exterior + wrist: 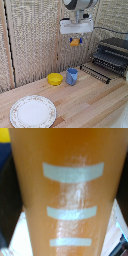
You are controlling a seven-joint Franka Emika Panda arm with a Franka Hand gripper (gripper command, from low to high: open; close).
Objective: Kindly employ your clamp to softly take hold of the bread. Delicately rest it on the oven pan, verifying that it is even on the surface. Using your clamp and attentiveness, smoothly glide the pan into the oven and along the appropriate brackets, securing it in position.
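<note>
Up high, the clamp (75, 40) hangs above the table with the bread (74, 42) pinched between its blue-tipped fingers, well left of the oven (113, 54) in the exterior view. Best move now, I'd say: carry it level across to the oven pan (96, 71) jutting out in front, lower slowly, release flat. Only the wrist view shows the bread's (65, 193) glossy orange face with pale stripes, filling the picture.
</note>
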